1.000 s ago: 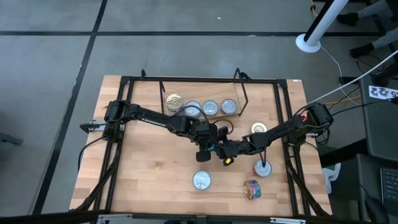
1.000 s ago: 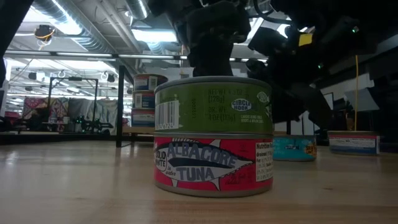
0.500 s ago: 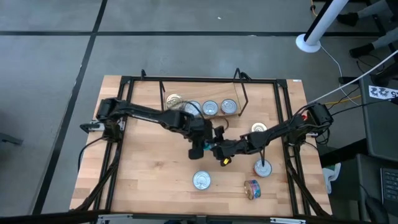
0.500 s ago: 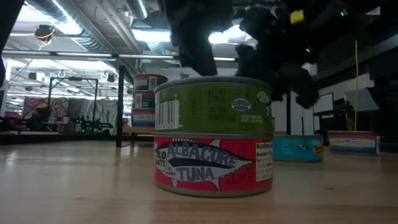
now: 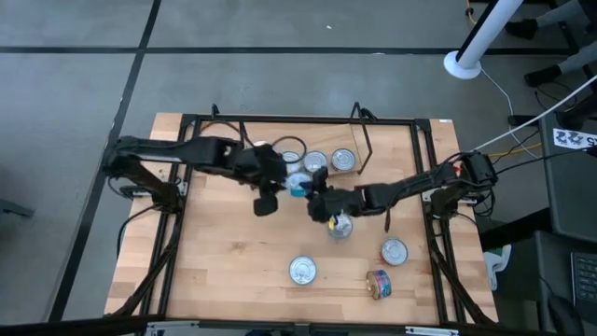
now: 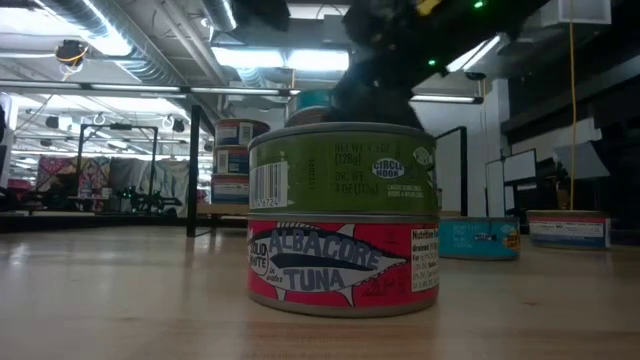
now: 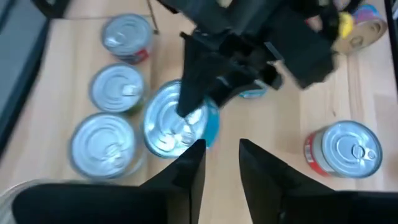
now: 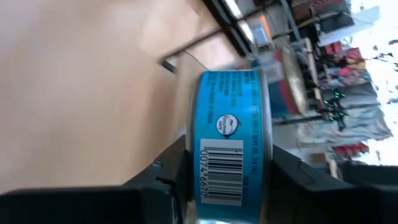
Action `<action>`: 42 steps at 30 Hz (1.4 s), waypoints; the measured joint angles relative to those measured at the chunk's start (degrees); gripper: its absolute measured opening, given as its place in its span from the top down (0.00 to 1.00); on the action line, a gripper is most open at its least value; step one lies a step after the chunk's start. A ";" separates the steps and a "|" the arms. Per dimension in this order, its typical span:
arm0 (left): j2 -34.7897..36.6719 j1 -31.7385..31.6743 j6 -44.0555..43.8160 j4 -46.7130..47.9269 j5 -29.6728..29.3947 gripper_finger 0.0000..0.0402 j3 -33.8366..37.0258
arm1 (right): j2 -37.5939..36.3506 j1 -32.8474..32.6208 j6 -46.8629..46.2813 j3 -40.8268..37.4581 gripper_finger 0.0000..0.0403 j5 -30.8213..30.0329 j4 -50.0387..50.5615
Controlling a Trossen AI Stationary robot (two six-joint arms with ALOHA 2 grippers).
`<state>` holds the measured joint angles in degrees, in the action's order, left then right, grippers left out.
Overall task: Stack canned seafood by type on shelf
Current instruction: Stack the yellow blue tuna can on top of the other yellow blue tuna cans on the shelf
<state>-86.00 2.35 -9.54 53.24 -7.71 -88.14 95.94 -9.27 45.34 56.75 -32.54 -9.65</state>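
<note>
The right hand [image 5: 312, 191] grips a blue-labelled tin [image 8: 231, 140] by its sides, one dark finger [image 8: 158, 174] pressed on each flank of the label, the barcode facing the wrist camera. In the high view this hand sits just in front of the shelf [image 5: 359, 140], near the middle of the desk [image 5: 224, 261], and the blue tin [image 5: 298, 184] shows at its tip beside the row of silver-lidded tins. The left wrist view shows the same tin [image 7: 177, 124] held tilted, close against three silver tins [image 7: 106, 146] standing together. The left hand [image 5: 265, 203] hangs empty just beside it, toward the left of the desk, its fingers [image 7: 186, 171] a narrow gap apart with nothing between them. Room between the two hands is tight; they are near but not touching. Outward, a tin [image 5: 340, 226] stands just below the right arm, a red-sided tin [image 5: 394, 251] stands toward the right rail, a silver-topped stack [image 5: 301, 271] stands near the front edge, and a multicoloured tin [image 5: 378, 283] lies on its side close to the front right. The low view shows that stack as a green tin [image 6: 342, 168] squarely on a red tuna tin [image 6: 342, 262]. The front left of the desk is open board up to the black rails [image 5: 168, 243].
</note>
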 joint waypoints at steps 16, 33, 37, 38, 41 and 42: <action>2.89 -0.02 0.90 0.52 -2.01 0.81 0.04 | 0.00 12.94 8.68 1.12 0.66 17.89 -3.30; 2.84 -0.04 0.64 0.19 -2.01 0.81 0.09 | 3.50 18.85 13.60 1.12 0.66 26.12 -8.54; 2.82 -0.04 0.63 0.20 -1.99 0.81 0.11 | 5.18 18.65 16.60 1.16 0.66 25.01 -10.62; 2.82 -0.04 0.62 0.18 -2.01 0.81 0.11 | 5.30 18.66 16.72 1.16 0.66 24.76 -10.82; 2.82 -0.04 0.62 0.17 -1.99 0.81 0.11 | 5.29 18.67 16.70 1.16 0.66 24.15 -10.72; 2.82 -0.04 0.62 0.17 -1.98 0.81 0.11 | 5.29 18.67 16.67 1.16 0.66 24.03 -10.68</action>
<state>-83.18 2.31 -8.93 53.42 -9.69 -88.03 101.23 9.41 62.01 57.91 -8.51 -20.33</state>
